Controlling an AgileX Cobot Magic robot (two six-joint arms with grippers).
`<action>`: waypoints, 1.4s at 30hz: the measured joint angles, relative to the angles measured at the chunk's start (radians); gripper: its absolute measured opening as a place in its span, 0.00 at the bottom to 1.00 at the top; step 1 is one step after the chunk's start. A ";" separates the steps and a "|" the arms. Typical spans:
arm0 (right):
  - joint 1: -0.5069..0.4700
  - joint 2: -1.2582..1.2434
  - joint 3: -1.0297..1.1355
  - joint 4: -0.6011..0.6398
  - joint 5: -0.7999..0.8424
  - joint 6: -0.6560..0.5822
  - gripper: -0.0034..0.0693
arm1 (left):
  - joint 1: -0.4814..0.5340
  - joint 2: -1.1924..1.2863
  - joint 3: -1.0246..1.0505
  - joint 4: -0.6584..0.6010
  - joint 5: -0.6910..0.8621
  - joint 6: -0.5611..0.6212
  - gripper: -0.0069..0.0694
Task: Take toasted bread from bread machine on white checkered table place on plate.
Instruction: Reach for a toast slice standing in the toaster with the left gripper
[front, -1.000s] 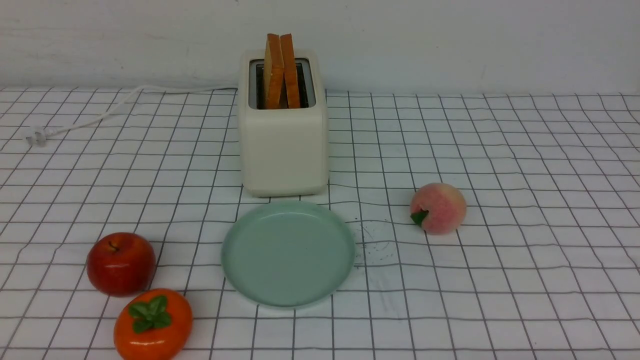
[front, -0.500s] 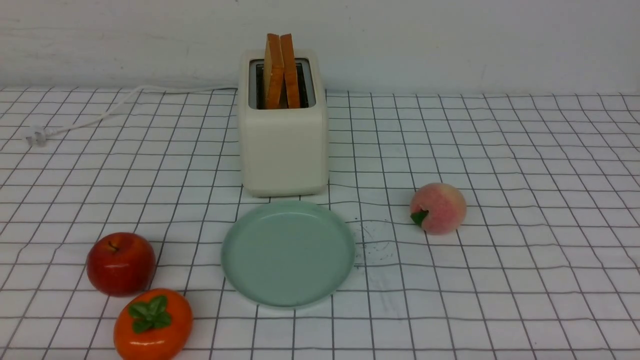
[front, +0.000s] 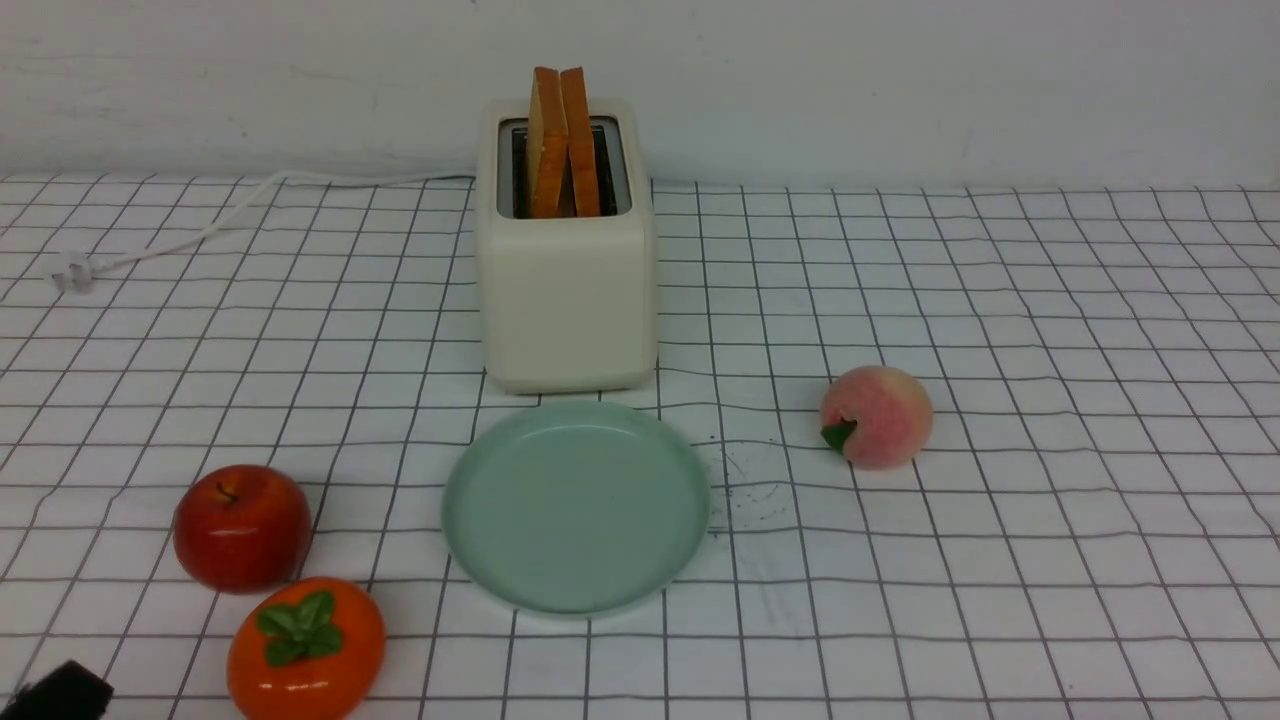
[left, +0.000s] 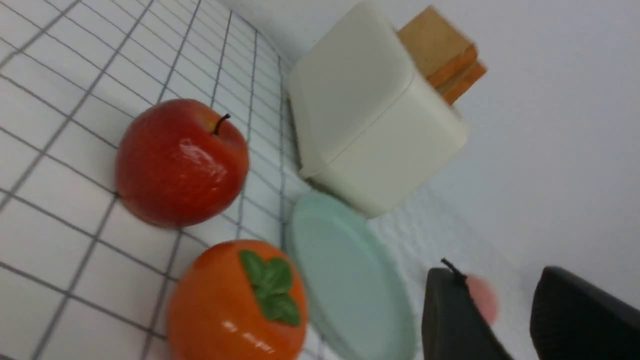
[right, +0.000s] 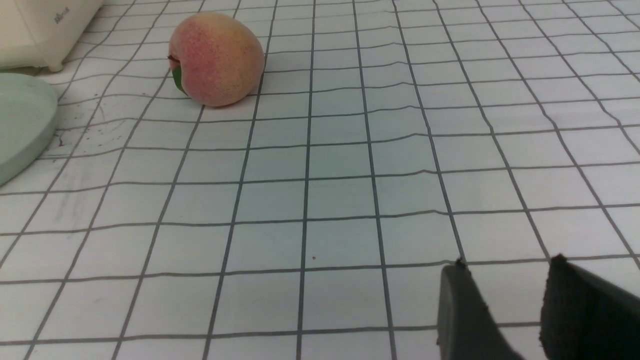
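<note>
Two slices of toasted bread (front: 562, 140) stand upright in the slots of the cream bread machine (front: 568, 300) at the back of the white checkered table (front: 1000, 560). The mint-green plate (front: 575, 505) lies empty just in front of it. My left gripper (front: 55, 695) shows only as a black tip at the front left corner. In the left wrist view the left gripper (left: 497, 280) is open and empty, with the bread (left: 440, 55), bread machine (left: 370, 130) and plate (left: 350, 280) ahead of it. My right gripper (right: 507, 265) is open and empty, low over the bare table.
A red apple (front: 242, 527) and an orange persimmon (front: 305, 648) sit at the front left, close to the left gripper. A peach (front: 876, 416) lies to the right of the plate. The white cord (front: 200, 232) and its plug (front: 72, 275) lie at the back left.
The black tip of my left gripper has come into the front view's bottom left corner. Bread, bread machine, plate and fruit have not moved.
</note>
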 joint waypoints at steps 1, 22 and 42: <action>0.000 0.000 0.000 0.000 0.000 0.000 0.38 | 0.000 0.000 0.000 0.000 -0.005 0.000 0.40; 0.000 0.000 0.006 0.237 -0.357 0.225 0.37 | 0.000 0.030 -0.210 -0.226 -0.025 0.504 0.07; 0.196 0.591 -0.904 0.214 0.449 -0.111 0.12 | -0.053 1.017 -0.928 -0.202 0.145 0.980 0.07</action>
